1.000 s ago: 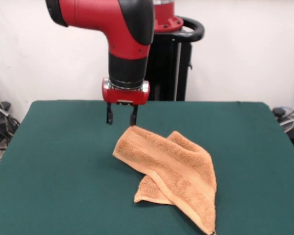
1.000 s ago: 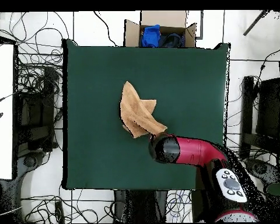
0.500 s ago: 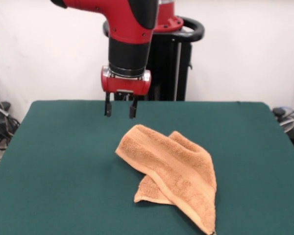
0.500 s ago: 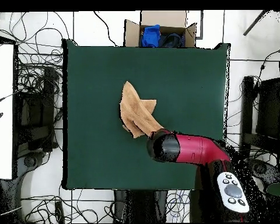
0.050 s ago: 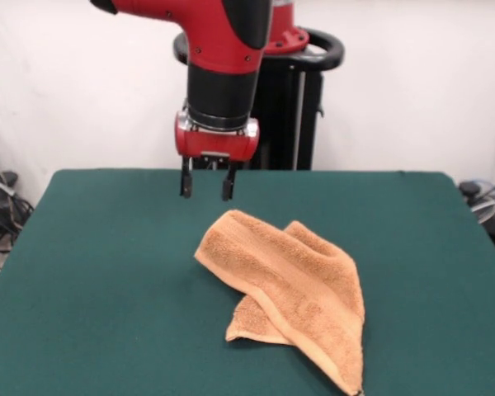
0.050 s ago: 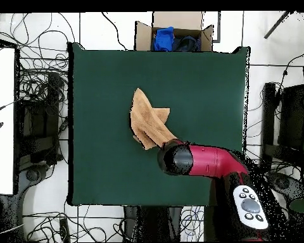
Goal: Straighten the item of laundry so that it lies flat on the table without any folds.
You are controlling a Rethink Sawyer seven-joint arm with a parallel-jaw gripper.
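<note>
The table carries the towel a little toward the front-view right of centre, folded over on itself, one layer lying across another and a lower corner sticking out at the front edge of the heap. The arm hangs above the far side of the table, and its gripper hovers clear of the cloth, just beyond the towel's far corner, its two fingers parted and holding nothing. Judged from the terry pile and the slack folds, the towel is light, soft and limp, with no stiffness to hold a shape; it should drag rather than slide on the felt. The best hold appears to be a free corner or hem of the top layer, such as the raised far corner nearest the gripper, pinched thin and drawn outward. The front view shows the finger gap and the height above the cloth; the overhead view hides the gripper under the arm but shows the towel's outline and the bare table around it.
</note>
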